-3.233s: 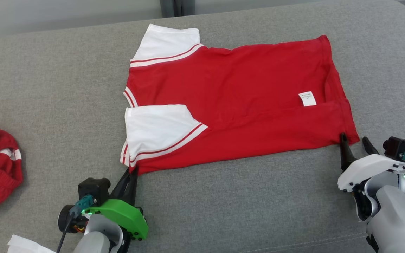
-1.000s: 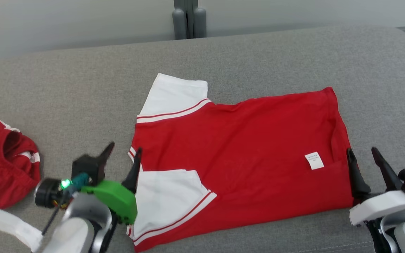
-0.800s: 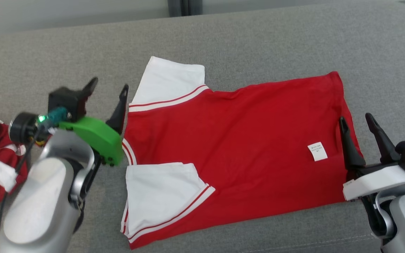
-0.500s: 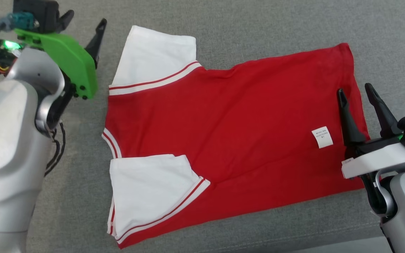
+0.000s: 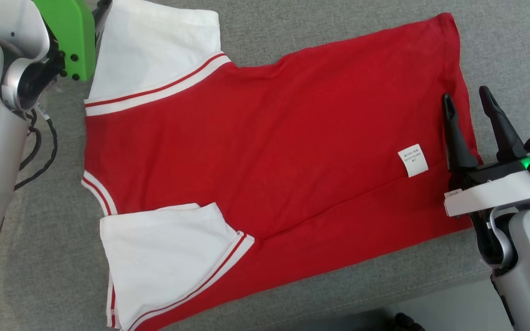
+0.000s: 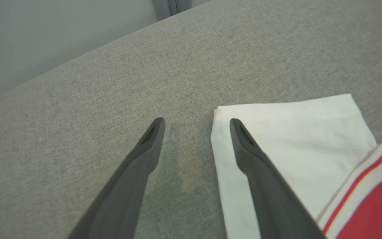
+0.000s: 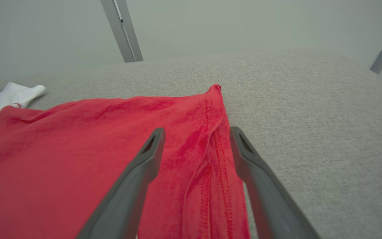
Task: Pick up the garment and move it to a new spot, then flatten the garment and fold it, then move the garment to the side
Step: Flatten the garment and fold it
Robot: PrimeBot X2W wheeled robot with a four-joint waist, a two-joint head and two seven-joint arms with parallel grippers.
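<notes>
Left hand released, fingers spread over the outer corner of the far white sleeve, holding nothing. Red shirt lies flat on the grey cushion, near edge folded in. Right hand open too, straddling the hem at the shirt's right edge.

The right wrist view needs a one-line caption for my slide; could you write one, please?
Open right hand straddling the hemmed edge of the red shirt on the grey couch.

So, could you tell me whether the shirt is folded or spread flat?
Partly folded: the shirt has its near side turned over the body, near sleeve on top; the far sleeve lies spread.
</notes>
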